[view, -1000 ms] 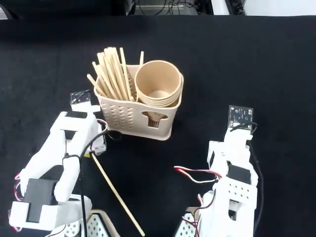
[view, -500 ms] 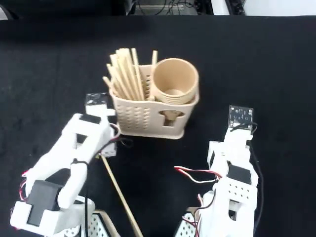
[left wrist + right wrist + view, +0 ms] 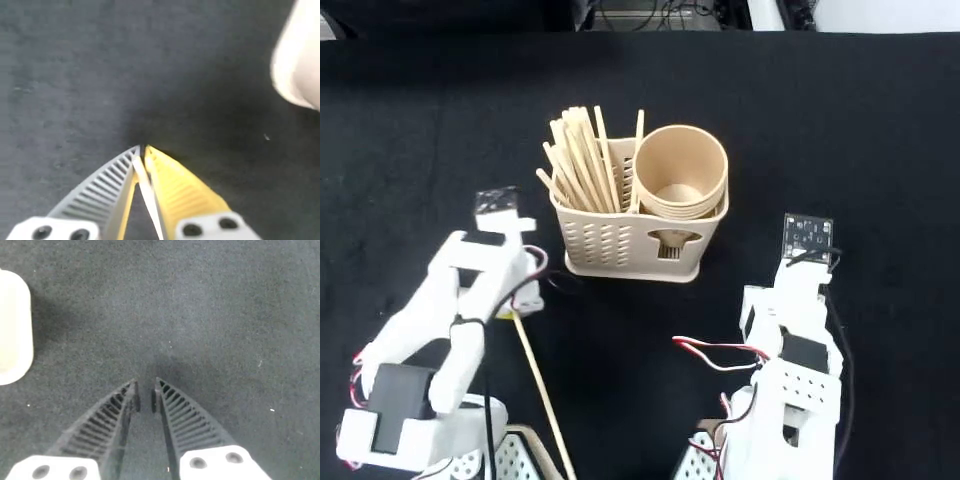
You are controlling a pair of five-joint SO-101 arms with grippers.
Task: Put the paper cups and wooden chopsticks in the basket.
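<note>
The perforated beige plastic basket [image 3: 620, 245], carrying its bundle of wooden chopsticks [image 3: 582, 160] and stacked paper cups [image 3: 680, 175], is shifting rightward across the black table [image 3: 840, 120] and turning square to the high view. The white left arm [image 3: 470, 285], having advanced towards it, is drawing back. The single wooden chopstick [image 3: 541, 392] in the left gripper [image 3: 142, 149] is swinging steeper.

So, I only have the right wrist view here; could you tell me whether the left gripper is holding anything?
Observer: Yes, the left gripper is shut on one wooden chopstick.
Operator: Thank you. Where does the basket stand?
Observer: The basket stands on the table just beyond that gripper, apart from it.
Operator: And what is in it?
Observer: A stack of paper cups in one compartment, a bundle of chopsticks in the other.
</note>
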